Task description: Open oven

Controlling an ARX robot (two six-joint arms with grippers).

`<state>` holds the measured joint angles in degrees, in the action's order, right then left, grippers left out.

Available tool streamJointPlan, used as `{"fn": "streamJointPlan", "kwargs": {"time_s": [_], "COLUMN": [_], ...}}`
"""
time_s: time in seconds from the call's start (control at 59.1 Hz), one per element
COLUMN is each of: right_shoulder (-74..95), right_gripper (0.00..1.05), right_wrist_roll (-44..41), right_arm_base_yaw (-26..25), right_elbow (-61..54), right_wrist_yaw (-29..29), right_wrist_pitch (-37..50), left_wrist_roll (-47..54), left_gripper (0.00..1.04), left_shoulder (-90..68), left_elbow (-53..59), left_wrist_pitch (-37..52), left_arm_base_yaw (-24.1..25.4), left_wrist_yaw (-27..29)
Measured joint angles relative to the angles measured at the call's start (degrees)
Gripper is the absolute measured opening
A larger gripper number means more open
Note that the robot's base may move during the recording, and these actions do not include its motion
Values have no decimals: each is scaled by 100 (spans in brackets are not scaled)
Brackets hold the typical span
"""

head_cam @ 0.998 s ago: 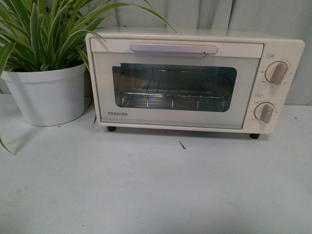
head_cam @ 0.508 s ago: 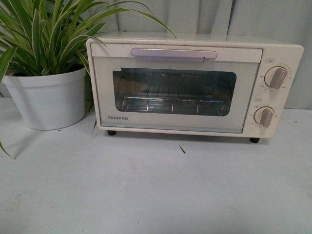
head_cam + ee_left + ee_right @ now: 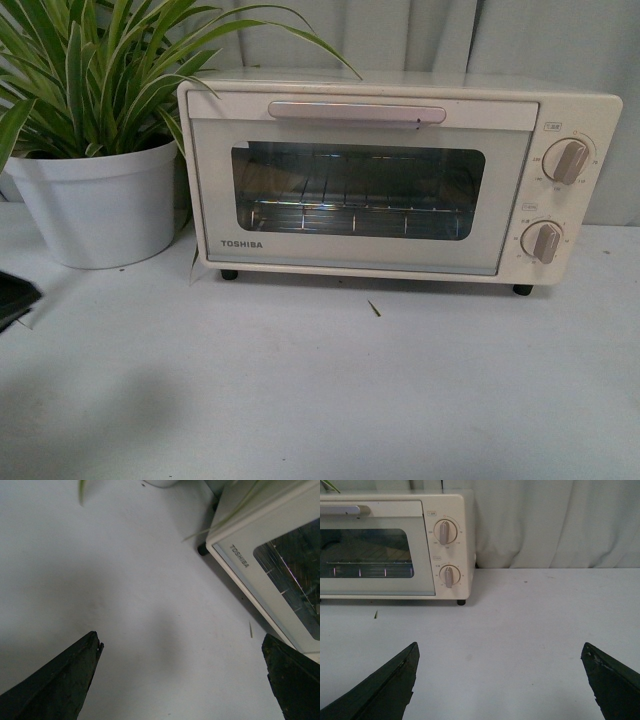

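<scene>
The cream-white TOSHIBA oven (image 3: 400, 180) stands at the back of the white table, door shut. Its long bar handle (image 3: 356, 112) runs along the top of the glass door, and two beige knobs (image 3: 568, 160) sit on its right side. A wire rack shows through the window. My left gripper (image 3: 182, 642) is open and empty over the table, in front of the oven's (image 3: 260, 530) lower left corner. A dark part of the left arm (image 3: 14, 297) shows at the front view's left edge. My right gripper (image 3: 500, 649) is open and empty, low over the table, right of the oven (image 3: 395, 555).
A white pot (image 3: 95, 205) with a long-leaved green plant stands close to the oven's left side, with leaves reaching over its top corner. A small leaf scrap (image 3: 373, 308) lies on the table (image 3: 320, 400) in front of the oven. A pale curtain hangs behind.
A dark part of the left arm has come into the front view at the left edge. The oven door stays shut.
</scene>
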<state>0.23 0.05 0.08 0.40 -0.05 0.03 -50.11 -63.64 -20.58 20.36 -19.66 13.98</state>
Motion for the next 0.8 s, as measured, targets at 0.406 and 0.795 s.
{"fn": "streamJointPlan", "kwargs": {"time_s": [0.406,0.795], "right_shoulder": [0,0], "right_gripper": [95,95], "right_wrist_roll": [0,0], "right_arm_base_yaw": [0,0], "right_elbow": [0,0], "right_wrist_yaw": [0,0], "right_wrist_pitch": [0,0], "left_wrist_roll": [-603,-1102], "left_gripper": [98,98], "left_shoulder": [-2063,-2929], "left_elbow": [-1475,-2017], "left_wrist_pitch": [544,605], "left_arm_base_yaw": [-619,-667], "left_wrist_yaw": [-116,-321]}}
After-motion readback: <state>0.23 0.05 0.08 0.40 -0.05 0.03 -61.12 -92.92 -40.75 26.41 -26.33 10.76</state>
